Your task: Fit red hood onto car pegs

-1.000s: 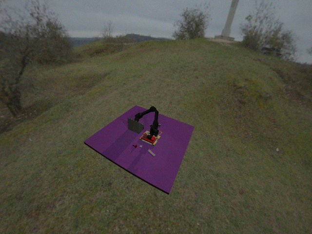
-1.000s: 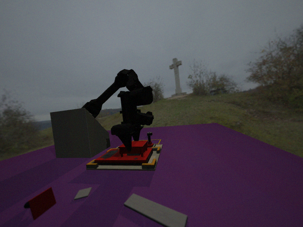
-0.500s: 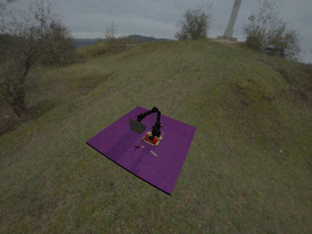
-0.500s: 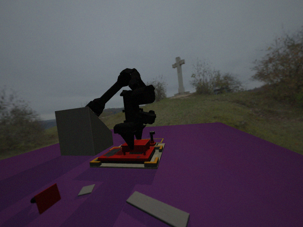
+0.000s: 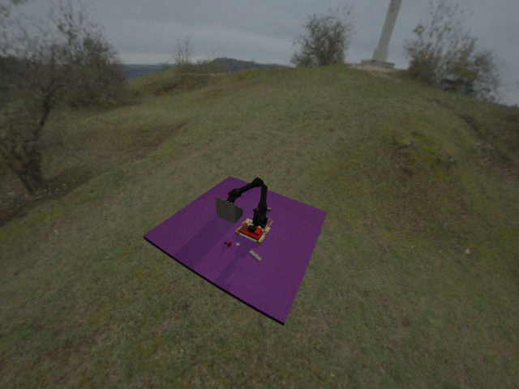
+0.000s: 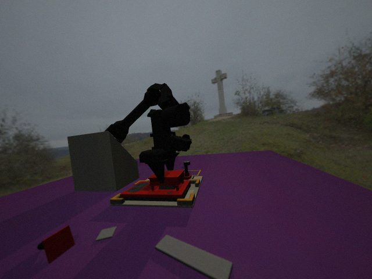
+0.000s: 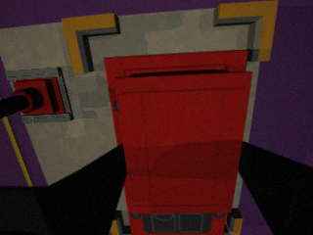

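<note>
The red hood (image 6: 174, 179) (image 7: 183, 108) is roof up over the red chassis (image 6: 140, 193) (image 7: 147, 60). My gripper (image 6: 165, 175) (image 7: 179, 147) is shut on the hood, with one black finger on each long side. In the exterior view the hood's roof looks roughly level, and its near corner legs reach down close to the deck, with a gap under the shell. Whether the pegs are in the holes cannot be seen. The dark engine block (image 6: 167, 186) shows partly under the hood. The chassis sits in the pale jig (image 6: 150, 203) (image 5: 251, 239) between orange corner brackets.
A red base with a black post (image 6: 186, 168) (image 7: 41, 95) stands beside the chassis, near a yellow outline (image 7: 19, 152). A large grey block (image 6: 91, 162) (image 5: 228, 209) stands left. A red panel (image 6: 60, 243), a small grey tile (image 6: 106, 233) and a grey bar (image 6: 195, 255) lie nearer the camera.
</note>
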Controlling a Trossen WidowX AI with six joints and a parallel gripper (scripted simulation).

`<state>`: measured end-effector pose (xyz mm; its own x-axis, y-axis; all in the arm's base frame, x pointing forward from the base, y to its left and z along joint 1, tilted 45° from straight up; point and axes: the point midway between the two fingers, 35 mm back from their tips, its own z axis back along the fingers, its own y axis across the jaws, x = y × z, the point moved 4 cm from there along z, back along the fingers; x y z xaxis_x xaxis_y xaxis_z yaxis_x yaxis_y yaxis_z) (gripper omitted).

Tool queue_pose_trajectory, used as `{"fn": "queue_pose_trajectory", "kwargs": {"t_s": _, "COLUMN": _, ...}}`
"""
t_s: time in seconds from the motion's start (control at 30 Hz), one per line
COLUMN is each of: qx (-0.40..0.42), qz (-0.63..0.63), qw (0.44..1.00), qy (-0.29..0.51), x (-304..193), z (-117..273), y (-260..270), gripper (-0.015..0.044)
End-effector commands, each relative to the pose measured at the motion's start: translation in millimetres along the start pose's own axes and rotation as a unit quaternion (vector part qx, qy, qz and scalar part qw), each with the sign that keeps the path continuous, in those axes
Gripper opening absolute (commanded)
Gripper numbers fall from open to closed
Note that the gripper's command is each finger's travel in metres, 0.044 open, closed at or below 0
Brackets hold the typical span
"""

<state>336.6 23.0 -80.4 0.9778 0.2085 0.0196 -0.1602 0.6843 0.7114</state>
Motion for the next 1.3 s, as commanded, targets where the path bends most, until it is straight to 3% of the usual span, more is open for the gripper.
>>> {"fn": "queue_pose_trajectory", "kwargs": {"t_s": 0.0, "qx": -0.001, "qz": 0.002, "qw": 1.000, "qy": 0.001, "x": 0.0, "z": 0.8, "y": 0.2, "gripper": 0.0000}}
{"fn": "queue_pose_trajectory", "kwargs": {"t_s": 1.27, "qx": -0.002, "qz": 0.002, "qw": 1.000, "qy": 0.001, "x": -0.5, "z": -13.3, "y": 1.0, "gripper": 0.0000}}
